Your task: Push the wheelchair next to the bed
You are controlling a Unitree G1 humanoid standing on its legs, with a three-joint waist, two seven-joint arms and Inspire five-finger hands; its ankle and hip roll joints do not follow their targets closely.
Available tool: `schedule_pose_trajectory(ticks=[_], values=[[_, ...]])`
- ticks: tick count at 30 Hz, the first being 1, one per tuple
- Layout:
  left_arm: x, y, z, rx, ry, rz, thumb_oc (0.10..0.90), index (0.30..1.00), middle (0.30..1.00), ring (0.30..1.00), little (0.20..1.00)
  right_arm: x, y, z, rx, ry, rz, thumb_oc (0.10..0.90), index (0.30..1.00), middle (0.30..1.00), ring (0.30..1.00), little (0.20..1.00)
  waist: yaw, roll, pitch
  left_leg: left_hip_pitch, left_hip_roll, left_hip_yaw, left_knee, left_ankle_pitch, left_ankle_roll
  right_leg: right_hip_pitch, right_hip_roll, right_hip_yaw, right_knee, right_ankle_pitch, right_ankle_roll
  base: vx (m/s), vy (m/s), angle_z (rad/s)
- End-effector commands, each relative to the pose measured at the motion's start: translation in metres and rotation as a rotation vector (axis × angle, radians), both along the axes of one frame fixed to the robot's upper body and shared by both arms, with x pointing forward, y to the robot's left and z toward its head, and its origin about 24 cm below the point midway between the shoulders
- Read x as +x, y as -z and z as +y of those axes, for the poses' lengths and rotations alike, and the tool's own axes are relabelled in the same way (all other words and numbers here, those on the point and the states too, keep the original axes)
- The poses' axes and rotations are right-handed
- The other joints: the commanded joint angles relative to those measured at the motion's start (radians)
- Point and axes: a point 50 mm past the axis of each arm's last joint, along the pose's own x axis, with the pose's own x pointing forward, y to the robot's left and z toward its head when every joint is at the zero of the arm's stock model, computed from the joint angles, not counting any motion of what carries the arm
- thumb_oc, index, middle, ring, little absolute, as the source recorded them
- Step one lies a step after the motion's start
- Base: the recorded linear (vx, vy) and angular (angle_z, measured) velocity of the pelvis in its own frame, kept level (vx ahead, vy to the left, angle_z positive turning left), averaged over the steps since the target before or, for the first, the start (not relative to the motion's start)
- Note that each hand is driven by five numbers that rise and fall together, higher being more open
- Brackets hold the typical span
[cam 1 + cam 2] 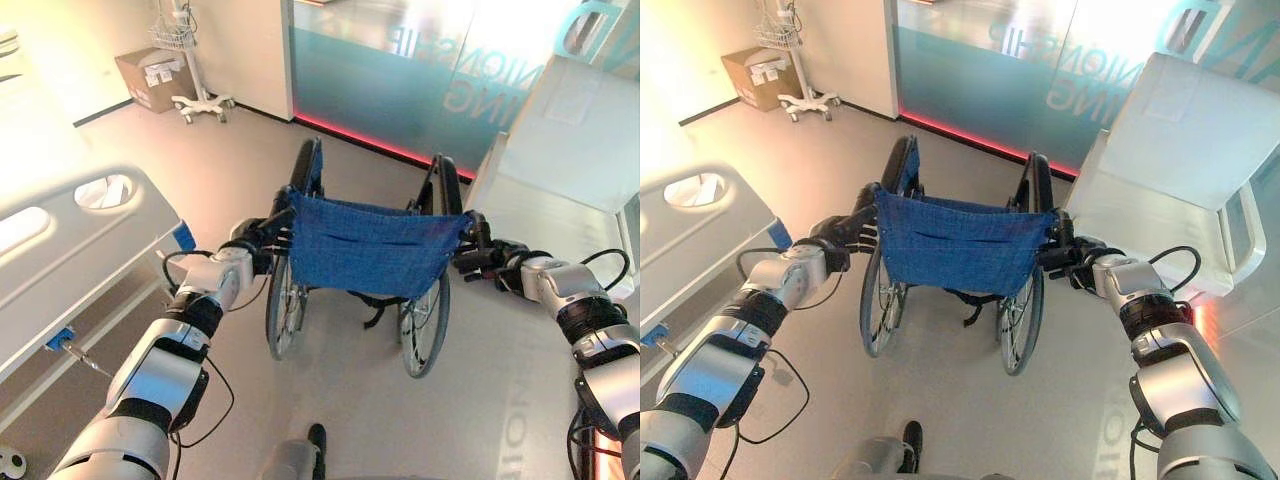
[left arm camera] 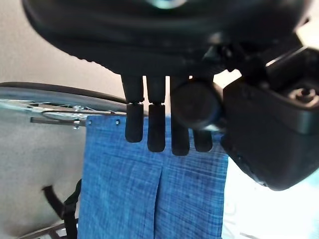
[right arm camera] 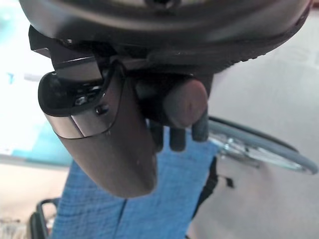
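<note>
Here the bed (image 1: 70, 250) lies off to the outer side of the left hand (image 1: 262, 240), its pale rail running alongside that arm, while a white chair (image 1: 1180, 150) stands beyond the right hand (image 1: 1065, 255). The wheelchair (image 1: 365, 255) sits between the two hands, just ahead of them, its blue back cloth (image 1: 960, 245) stretched from one push handle to the other. Each hand is at its own push handle: the left wrist view shows fingers (image 2: 155, 124) reaching down past the round grip end (image 2: 197, 104), and the right hand's fingers curl behind its grip end (image 3: 184, 102), so both seem closed on the handles, though the thumbs are hard to read. To finish well, push evenly with both hands and steer gently toward the left hand's side, keeping the near wheel (image 1: 280, 310) off the bed frame.
</note>
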Motion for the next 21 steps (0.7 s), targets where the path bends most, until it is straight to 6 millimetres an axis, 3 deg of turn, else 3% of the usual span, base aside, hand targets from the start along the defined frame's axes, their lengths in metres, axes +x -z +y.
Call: schedule_pose_trajectory(ticks=[1,2,3,4,6,11,15,16,18,19,20,21], values=[[-0.005,-0.013,0.051,0.158,-0.193,-0.047,0.4,0.3,0.3,0.3,0.3,0.034,-0.066,0.076,0.067,-0.329,-0.328,0.4,0.3,0.3,0.3,0.3,0.087,0.012,0.015,-0.017,0.035,0.088,0.103,-0.131,-0.11,-0.027,0.016,0.019,-0.339,0.222,0.08,0.17,-0.131,-0.43],[-0.006,-0.014,0.048,0.152,-0.202,-0.07,0.4,0.3,0.3,0.3,0.3,0.034,-0.072,0.078,0.062,-0.336,-0.353,0.4,0.3,0.3,0.3,0.3,0.062,0.014,0.037,-0.003,0.035,0.073,0.122,-0.132,-0.116,-0.109,0.022,0.053,-0.45,0.304,0.084,0.12,-0.111,-0.41],[-0.006,-0.014,0.047,0.149,-0.206,-0.078,0.4,0.3,0.3,0.3,0.3,0.034,-0.074,0.078,0.06,-0.339,-0.361,0.4,0.3,0.3,0.3,0.3,0.054,0.015,0.044,0.004,0.034,0.066,0.126,-0.14,-0.117,-0.134,0.02,0.07,-0.463,0.326,0.09,0.2,-0.198,-0.37],[-0.005,-0.019,0.046,0.153,-0.201,-0.101,0.4,0.3,0.3,0.3,0.3,0.034,-0.079,0.08,0.058,-0.33,-0.384,0.4,0.3,0.3,0.3,0.3,0.027,0.001,0.062,0.025,0.012,0.029,0.135,-0.176,-0.114,-0.22,-0.002,0.129,-0.538,0.433,0.121,0.22,-0.164,-0.17],[-0.006,-0.021,0.046,0.16,-0.185,-0.104,0.4,0.3,0.3,0.3,0.3,0.032,-0.081,0.079,0.07,-0.31,-0.39,0.4,0.3,0.3,0.3,0.3,0.006,-0.003,0.076,0.061,0.0,-0.022,0.145,-0.226,-0.11,-0.276,-0.029,0.165,-0.617,0.496,0.142,0.48,-0.242,0.34],[-0.011,-0.01,0.052,0.187,-0.136,-0.044,0.4,0.3,0.3,0.3,0.3,0.027,-0.07,0.073,0.083,-0.263,-0.33,0.4,0.3,0.3,0.3,0.3,-0.008,-0.011,0.069,0.139,0.012,-0.096,0.209,-0.316,-0.113,-0.285,-0.077,0.176,-0.66,0.532,0.154,0.71,-0.276,0.86],[-0.018,0.003,0.059,0.173,-0.156,-0.002,0.4,0.3,0.3,0.3,0.3,0.025,-0.058,0.071,0.097,-0.275,-0.282,0.4,0.3,0.3,0.3,0.3,-0.011,-0.021,0.038,0.189,0.063,-0.123,0.307,-0.391,-0.148,-0.266,-0.089,0.173,-0.548,0.476,0.156,0.61,-0.296,0.85],[-0.021,0.006,0.062,0.17,-0.169,0.009,0.4,0.3,0.3,0.3,0.3,0.024,-0.057,0.072,0.099,-0.288,-0.275,0.4,0.3,0.3,0.3,0.3,-0.013,-0.017,0.027,0.209,0.074,-0.127,0.308,-0.374,-0.16,-0.269,-0.079,0.172,-0.514,0.463,0.154,0.51,-0.195,0.78],[-0.026,0.014,0.067,0.15,-0.215,0.022,0.4,0.3,0.3,0.3,0.3,0.023,-0.055,0.08,0.101,-0.332,-0.259,0.4,0.3,0.3,0.3,0.3,-0.027,-0.001,-0.009,0.228,0.103,-0.126,0.352,-0.255,-0.198,-0.275,-0.047,0.158,-0.474,0.435,0.135,0.43,-0.168,0.44],[-0.027,0.016,0.068,0.147,-0.221,0.023,0.4,0.3,0.3,0.3,0.3,0.023,-0.055,0.082,0.097,-0.341,-0.257,0.4,0.3,0.3,0.3,0.3,-0.031,0.009,-0.015,0.224,0.117,-0.12,0.401,-0.214,-0.207,-0.27,-0.031,0.145,-0.466,0.418,0.118,0.38,-0.172,0.61],[-0.028,0.016,0.069,0.137,-0.233,0.02,0.4,0.3,0.3,0.3,0.3,0.023,-0.056,0.086,0.085,-0.356,-0.259,0.4,0.3,0.3,0.3,0.3,-0.037,0.011,-0.023,0.196,0.117,-0.108,0.467,-0.139,-0.219,-0.255,-0.019,0.132,-0.475,0.4,0.092,0.24,-0.121,0.58],[-0.029,0.017,0.069,0.129,-0.238,0.015,0.4,0.3,0.3,0.3,0.3,0.023,-0.055,0.087,0.077,-0.361,-0.261,0.4,0.3,0.3,0.3,0.3,-0.037,0.019,-0.022,0.172,0.12,-0.101,0.523,-0.115,-0.228,-0.243,-0.006,0.12,-0.475,0.385,0.077,0.34,-0.206,0.73]])
